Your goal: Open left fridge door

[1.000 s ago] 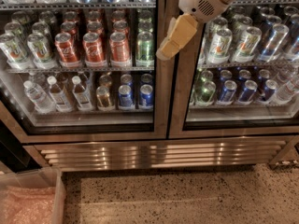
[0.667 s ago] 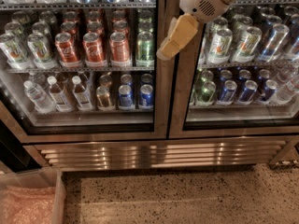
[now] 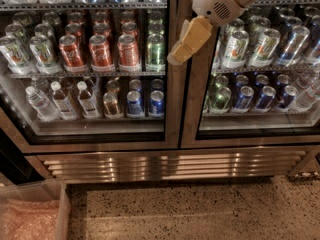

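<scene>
The fridge (image 3: 165, 164) fills the view, a two-door steel cooler with glass fronts and a louvred base grille. The left fridge door (image 3: 90, 69) is shut; red cola cans and water bottles show through its glass. My gripper (image 3: 186, 43) comes down from the upper right on a white arm. Its tan fingers hang in front of the steel strip where the two doors meet, at the left door's right edge.
The right glass door (image 3: 260, 69) shows green-and-white and blue cans. A clear plastic bin (image 3: 32, 214) with pink wrap stands on the speckled floor at lower left. A dark gap runs along the fridge's left side.
</scene>
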